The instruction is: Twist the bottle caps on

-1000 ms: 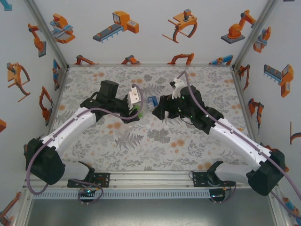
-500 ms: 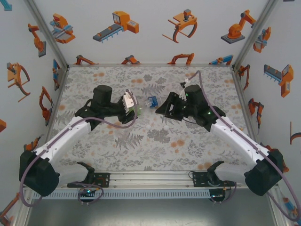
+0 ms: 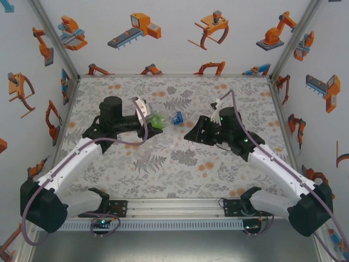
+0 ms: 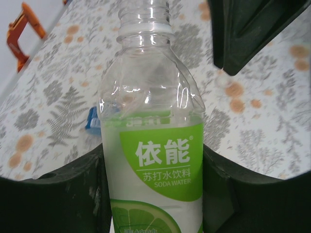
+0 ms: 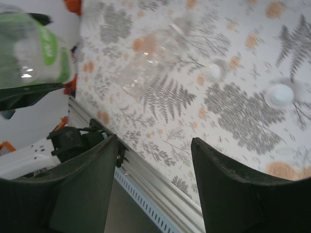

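The green bottle is pinched between the left fingers, which press on its labelled body from either side, below the shoulder. Its threaded neck points away from the fingertips and is bare, with no cap on. In the top view it appears held clear of the table, neck toward the right arm.

It looks empty, so I judge it very light. Its thin clear walls would dent under a hard squeeze, and the glossy label may let it turn in the grip once a cap is twisted against it. The labelled waist, where the fingers are, seems the right place to hold it; the shoulder and neck should be left free.

The bottle is clear above, with a collar under the thread. Its green label carries white characters, "SODA WATER" and a lime picture.

The right fingers are spread with nothing between them. Beyond their tips a white cap and a second cap lie apart on the table. Farther out, a plain bottle lies on its side. The caps look tiny, hard and smooth; I would take one across its rim.

The blue-label bottle is between the two pairs of fingers.
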`<control>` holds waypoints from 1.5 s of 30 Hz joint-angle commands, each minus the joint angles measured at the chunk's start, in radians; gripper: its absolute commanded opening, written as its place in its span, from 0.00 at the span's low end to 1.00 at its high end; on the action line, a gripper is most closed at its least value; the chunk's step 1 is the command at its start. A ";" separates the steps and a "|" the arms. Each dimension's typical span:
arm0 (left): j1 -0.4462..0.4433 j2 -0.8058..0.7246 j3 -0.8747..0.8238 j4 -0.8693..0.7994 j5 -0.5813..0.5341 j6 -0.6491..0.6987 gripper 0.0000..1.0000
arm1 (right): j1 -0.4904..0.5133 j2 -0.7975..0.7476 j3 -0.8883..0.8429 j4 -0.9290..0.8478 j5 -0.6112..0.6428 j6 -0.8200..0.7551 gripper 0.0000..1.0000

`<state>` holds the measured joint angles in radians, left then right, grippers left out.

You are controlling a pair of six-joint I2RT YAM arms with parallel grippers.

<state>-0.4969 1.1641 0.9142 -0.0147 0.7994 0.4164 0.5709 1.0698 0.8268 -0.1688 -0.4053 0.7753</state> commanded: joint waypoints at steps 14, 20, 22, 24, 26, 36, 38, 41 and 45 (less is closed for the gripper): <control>-0.049 0.128 0.041 0.850 0.333 -0.787 0.00 | 0.025 -0.003 0.031 0.921 -0.279 -0.210 0.75; -0.094 0.173 0.075 0.955 0.309 -0.883 0.01 | 0.049 0.070 0.101 0.983 -0.299 -0.215 0.68; -0.103 0.180 0.082 0.956 0.297 -0.890 0.03 | 0.050 0.080 0.110 0.992 -0.304 -0.214 0.64; -0.110 0.183 0.084 0.958 0.277 -0.893 0.05 | 0.052 0.086 0.113 0.996 -0.315 -0.216 0.57; -0.119 0.185 0.089 0.950 0.268 -0.893 0.09 | 0.052 0.087 0.116 0.996 -0.318 -0.219 0.47; -0.160 0.188 0.211 0.460 0.287 -0.667 0.58 | 0.052 0.088 0.125 0.985 -0.325 -0.221 0.30; -0.171 0.191 0.240 0.364 0.300 -0.611 0.61 | 0.051 0.090 0.129 0.982 -0.329 -0.222 0.29; -0.176 0.193 0.264 0.286 0.307 -0.570 0.62 | 0.052 0.094 0.135 0.979 -0.335 -0.221 0.27; -0.177 0.199 0.279 0.261 0.306 -0.565 0.65 | 0.052 0.094 0.138 0.978 -0.335 -0.221 0.25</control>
<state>-0.6697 1.3495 1.1568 0.3267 1.0908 -0.2024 0.6163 1.1622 0.9253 0.7746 -0.7212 0.5659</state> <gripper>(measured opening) 0.644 0.546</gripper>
